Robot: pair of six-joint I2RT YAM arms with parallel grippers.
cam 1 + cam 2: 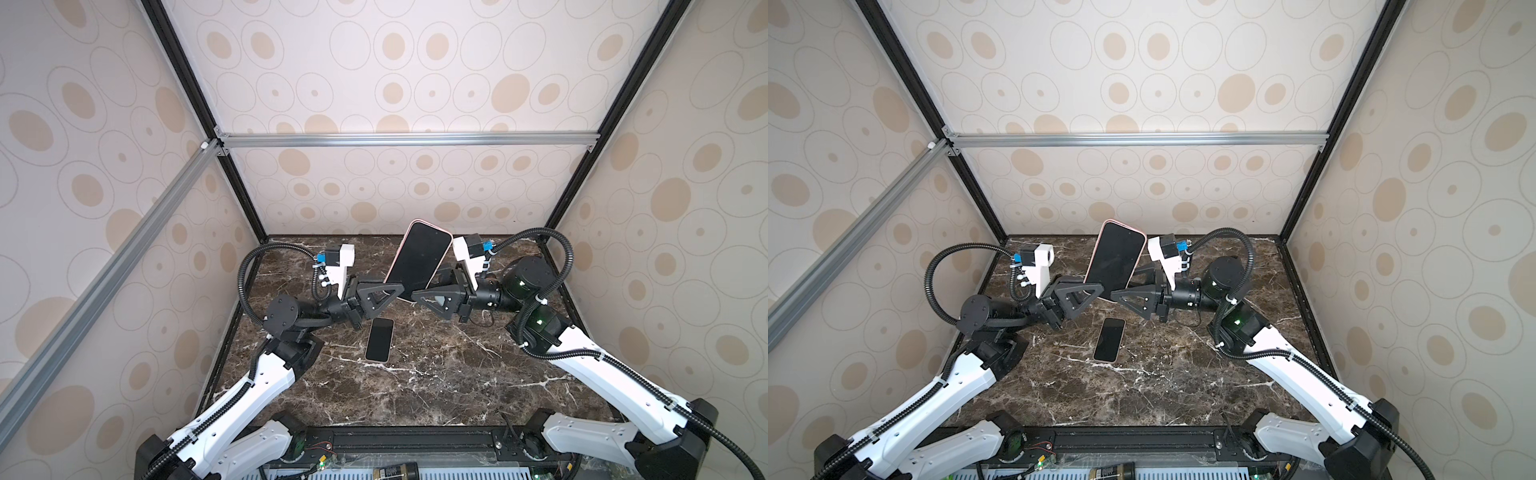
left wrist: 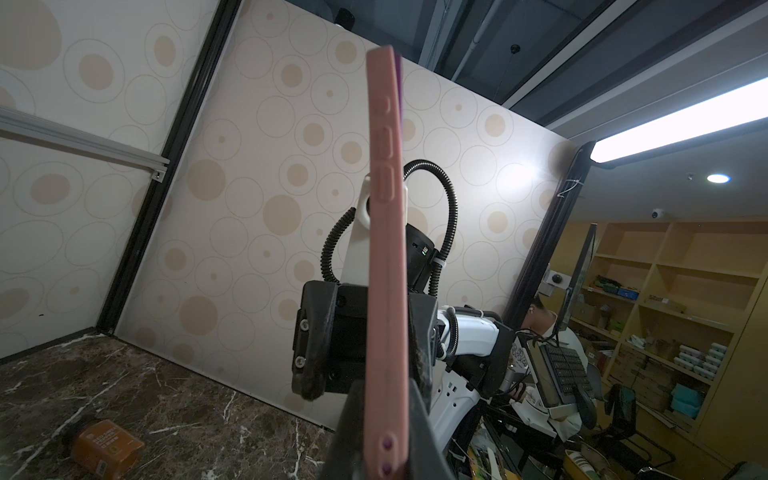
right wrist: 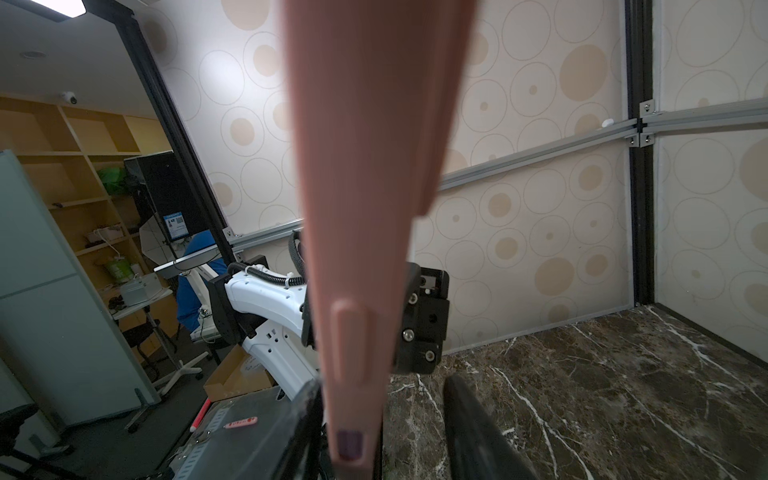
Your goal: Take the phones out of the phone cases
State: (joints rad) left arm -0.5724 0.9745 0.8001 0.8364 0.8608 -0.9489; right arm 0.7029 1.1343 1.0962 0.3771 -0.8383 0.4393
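Arm shells (image 1: 270, 376): white, smooth
Joints (image 1: 283, 312): black cylinders
Hoses (image 1: 243, 278): black, ribbed, white ties
Fingers (image 1: 378, 286): black triangular frames
Camera mounts (image 1: 343, 259): white, blue clips (image 1: 320, 256)

matt case (image 2: 384, 249), smooth marble tabletop (image 1: 415, 386)

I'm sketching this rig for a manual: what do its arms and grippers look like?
The left arm and right arm have white shells, black joints and black ribbed cable hoses tied with white clips. The left gripper and right gripper have black triangular open-frame fingers. White wrist camera mounts carry blue plugs.
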